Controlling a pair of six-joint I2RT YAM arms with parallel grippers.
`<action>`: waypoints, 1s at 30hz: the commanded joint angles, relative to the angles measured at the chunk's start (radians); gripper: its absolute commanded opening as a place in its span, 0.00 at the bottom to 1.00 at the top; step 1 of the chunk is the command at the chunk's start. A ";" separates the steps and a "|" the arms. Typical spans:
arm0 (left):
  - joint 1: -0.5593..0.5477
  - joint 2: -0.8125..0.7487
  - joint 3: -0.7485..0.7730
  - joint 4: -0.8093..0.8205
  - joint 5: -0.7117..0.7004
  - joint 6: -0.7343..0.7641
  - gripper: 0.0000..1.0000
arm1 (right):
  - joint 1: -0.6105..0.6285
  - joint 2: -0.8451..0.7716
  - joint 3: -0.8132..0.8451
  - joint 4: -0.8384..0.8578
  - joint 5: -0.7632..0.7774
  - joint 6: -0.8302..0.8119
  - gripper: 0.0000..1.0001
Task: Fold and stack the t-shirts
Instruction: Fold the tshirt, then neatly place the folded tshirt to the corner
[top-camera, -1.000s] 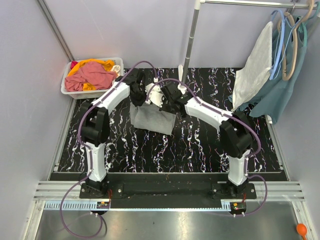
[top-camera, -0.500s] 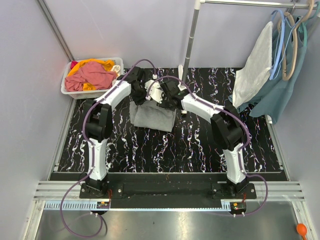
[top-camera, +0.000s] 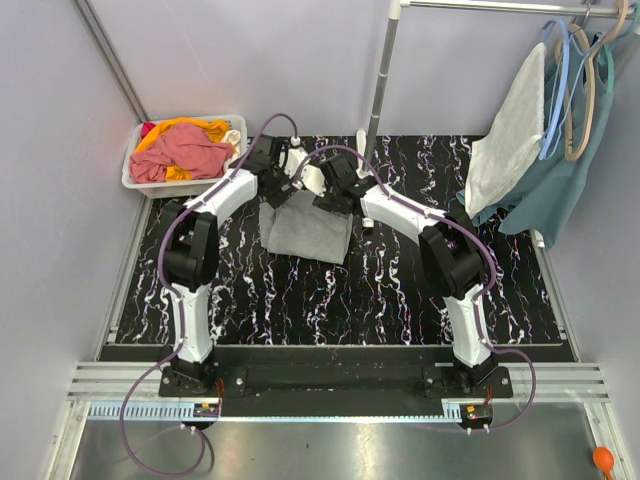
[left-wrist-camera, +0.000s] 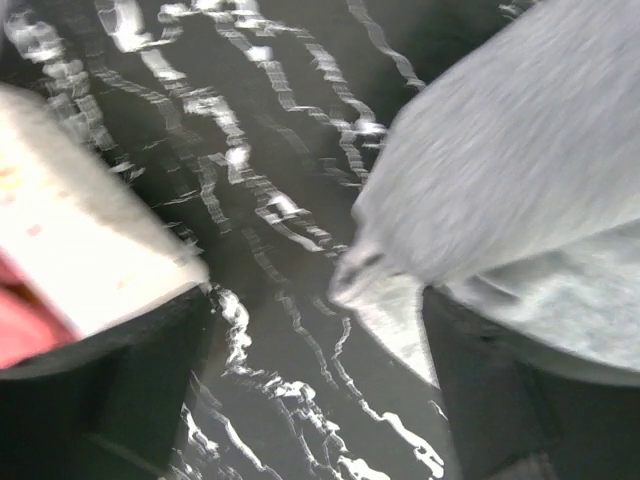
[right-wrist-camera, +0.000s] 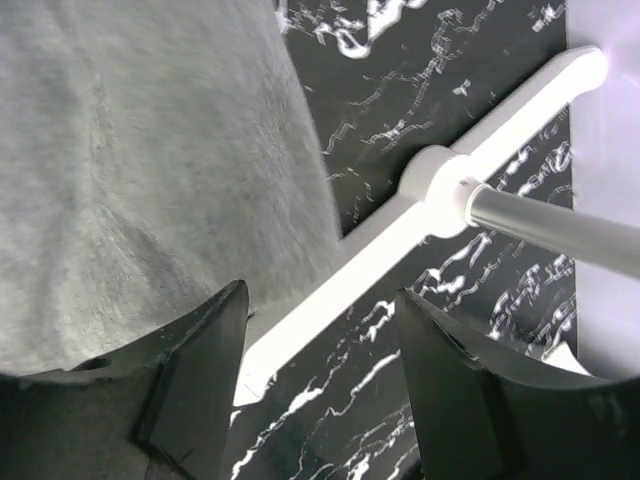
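Note:
A grey t-shirt (top-camera: 307, 230) lies folded on the black marbled table. My left gripper (top-camera: 278, 185) hovers at its far left corner, jaws wide open with only table between them (left-wrist-camera: 320, 400); the shirt's corner (left-wrist-camera: 520, 180) lies free beside the right finger (left-wrist-camera: 500, 400). At the shirt's far right corner my right gripper (top-camera: 335, 195) is also open, with nothing in it (right-wrist-camera: 320, 380). The grey cloth (right-wrist-camera: 130, 170) sits beside its left finger (right-wrist-camera: 190, 390).
A white basket (top-camera: 130, 178) holding red and orange clothes (top-camera: 183, 150) stands at the back left; its corner (left-wrist-camera: 80, 250) is close to my left gripper. The rack's white foot (right-wrist-camera: 400, 250) and pole (top-camera: 380, 80) stand just behind the shirt. Shirts on hangers (top-camera: 510, 130) hang at the right.
Both grippers went from shut to open and let go of the grey shirt. They drew back toward the far edge, and the shirt now lies flat.

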 joint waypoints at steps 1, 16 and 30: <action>0.008 -0.109 -0.002 0.135 -0.138 -0.074 0.99 | -0.004 0.001 0.040 0.052 0.109 0.033 0.68; -0.012 -0.203 -0.072 0.060 0.020 -0.120 0.99 | -0.003 -0.111 -0.018 0.035 0.065 0.148 0.72; -0.027 0.080 0.013 0.058 0.014 -0.120 0.99 | -0.003 -0.045 -0.110 0.105 0.019 0.168 0.75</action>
